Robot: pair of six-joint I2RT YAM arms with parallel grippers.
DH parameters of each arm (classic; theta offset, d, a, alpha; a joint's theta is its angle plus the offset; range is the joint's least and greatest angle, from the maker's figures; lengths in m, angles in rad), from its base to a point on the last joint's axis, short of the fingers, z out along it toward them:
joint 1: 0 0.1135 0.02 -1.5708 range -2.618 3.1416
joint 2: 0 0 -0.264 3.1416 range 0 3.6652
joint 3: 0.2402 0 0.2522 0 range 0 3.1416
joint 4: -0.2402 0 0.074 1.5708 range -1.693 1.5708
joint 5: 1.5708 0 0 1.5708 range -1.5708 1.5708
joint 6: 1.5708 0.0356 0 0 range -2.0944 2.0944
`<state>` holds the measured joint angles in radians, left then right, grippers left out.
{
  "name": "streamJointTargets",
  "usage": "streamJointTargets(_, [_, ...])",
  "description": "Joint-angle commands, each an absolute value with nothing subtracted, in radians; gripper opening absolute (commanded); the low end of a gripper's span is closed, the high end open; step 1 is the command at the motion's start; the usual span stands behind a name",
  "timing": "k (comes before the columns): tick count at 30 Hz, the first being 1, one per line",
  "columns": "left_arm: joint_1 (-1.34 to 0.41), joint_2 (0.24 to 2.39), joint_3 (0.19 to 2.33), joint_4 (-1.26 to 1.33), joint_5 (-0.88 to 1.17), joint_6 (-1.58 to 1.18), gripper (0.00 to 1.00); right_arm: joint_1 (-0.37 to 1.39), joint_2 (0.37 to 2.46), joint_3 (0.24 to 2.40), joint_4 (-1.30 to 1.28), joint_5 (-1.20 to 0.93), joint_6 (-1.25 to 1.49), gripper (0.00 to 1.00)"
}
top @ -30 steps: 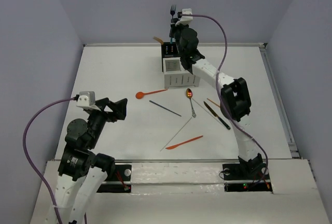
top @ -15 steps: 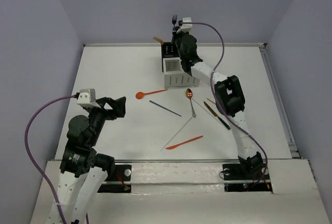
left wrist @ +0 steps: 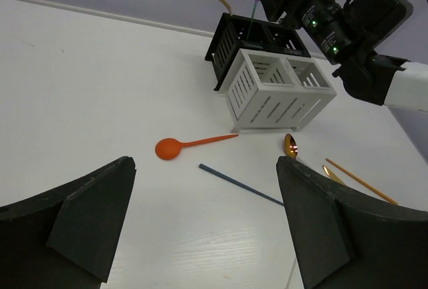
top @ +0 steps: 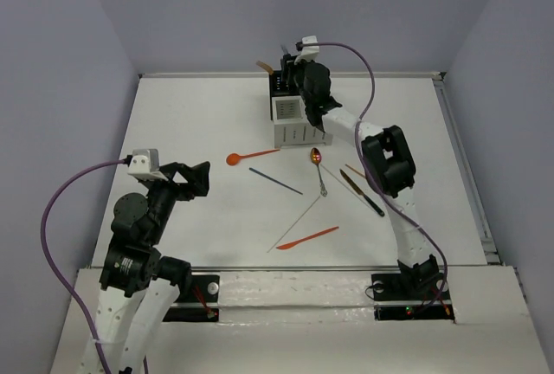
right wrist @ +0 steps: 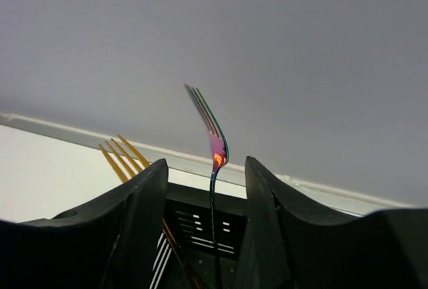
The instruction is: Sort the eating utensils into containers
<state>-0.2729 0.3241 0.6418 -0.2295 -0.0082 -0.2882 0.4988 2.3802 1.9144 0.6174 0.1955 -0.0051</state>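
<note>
1. The white tabletop (top: 190,123) is smooth and matte. Your arms' bases cover part of its near edge.
2. Your left pincer (top: 201,178) hangs spread wide over the tabletop's left side, gripping nothing. Its wrist view shows two dark, wedge-shaped fingers (left wrist: 87,215).
3. Your right pincer (right wrist: 204,168) sits above the containers' far end. Its jaws are parted, with a gap on each side of the fork between them. From overhead, the arm hides this.
4. The containers (left wrist: 281,95) stand at the tabletop's far middle. They are slotted boxes joined in one block, white ones nearer you and black ones (left wrist: 231,41) behind. Their insides are mostly hidden.
5. A thin, glossy dark fork (right wrist: 218,150) stands upright in a black box, tines up and curving left in the wrist view. Its lower handle is out of sight.
6. A gold fork (right wrist: 124,155) leans left out of the black boxes.
7. Flat near the tabletop's middle lie an orange spoon (top: 251,157), bowl pointing left, and a dark blue chopstick (top: 275,180), lying diagonally.
</note>
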Motion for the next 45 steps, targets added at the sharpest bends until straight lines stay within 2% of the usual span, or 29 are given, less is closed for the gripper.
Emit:
streamJointTargets(1, [-0.267, 0.311, 0.673, -0.184, -0.005, -0.267, 0.99, 0.506, 2.255, 1.983, 0.537, 0.129, -0.006, 0.59])
streamJointTargets(5, [-0.267, 0.293, 0.672, -0.183, -0.006, -0.265, 0.99, 0.506, 2.128, 1.964, 0.379, 0.120, 0.049, 0.60])
streamJointTargets(7, [-0.267, 0.287, 0.672, -0.183, -0.006, -0.267, 0.99, 0.506, 2.039, 1.804, 0.367, 0.115, 0.080, 0.57])
streamJointTargets(8, [-0.267, 0.284, 0.672, -0.183, -0.006, -0.268, 0.99, 0.506, 1.941, 1.743, 0.356, 0.118, 0.122, 0.54])
streamJointTargets(9, [-0.267, 0.279, 0.670, -0.180, 0.026, -0.268, 0.99, 0.506, 1.893, 1.683, 0.322, 0.115, 0.149, 0.42])
streamJointTargets(11, [-0.267, 0.275, 0.670, -0.179, 0.031, -0.271, 0.99, 0.506, 1.801, 1.504, 0.276, 0.089, 0.187, 0.33])
streamJointTargets(12, [-0.267, 0.270, 0.669, -0.176, 0.035, -0.270, 0.99, 0.506, 1.716, 1.436, 0.253, 0.087, 0.234, 0.23])
streamJointTargets(13, [-0.267, 0.270, 0.669, -0.176, 0.035, -0.271, 0.99, 0.506, 1.676, 1.369, 0.244, 0.078, 0.254, 0.18])
streamJointTargets(14, [-0.267, 0.268, 0.669, -0.175, 0.038, -0.273, 0.99, 0.506, 1.607, 1.251, 0.233, 0.075, 0.283, 0.15])
streamJointTargets(18, [-0.267, 0.265, 0.666, -0.172, 0.049, -0.279, 0.99, 0.506, 1.499, 1.082, 0.068, 0.084, 0.324, 0.12])
streamJointTargets(22, [-0.267, 0.264, 0.663, -0.172, 0.049, -0.284, 0.99, 0.506, 1.438, 0.978, -0.005, 0.104, 0.325, 0.12])
streamJointTargets(27, [-0.267, 0.278, 0.661, -0.175, 0.043, -0.285, 0.99, 0.506, 1.463, 0.956, -0.086, 0.117, 0.318, 0.14])
streamJointTargets(29, [-0.267, 0.281, 0.661, -0.175, 0.041, -0.285, 0.99, 0.515, 1.489, 0.956, -0.104, 0.101, 0.319, 0.20])
streamJointTargets(32, [-0.267, 0.290, 0.661, -0.176, 0.035, -0.288, 0.99, 0.515, 1.528, 0.957, -0.133, 0.049, 0.313, 0.34])
streamJointTargets(34, [-0.267, 0.294, 0.658, -0.175, 0.034, -0.288, 0.99, 0.528, 1.554, 0.972, -0.152, 0.040, 0.310, 0.38])
streamJointTargets(45, [-0.267, 0.330, 0.658, -0.164, 0.071, -0.284, 0.99, 0.574, 1.697, 1.034, -0.203, 0.095, 0.327, 0.36])
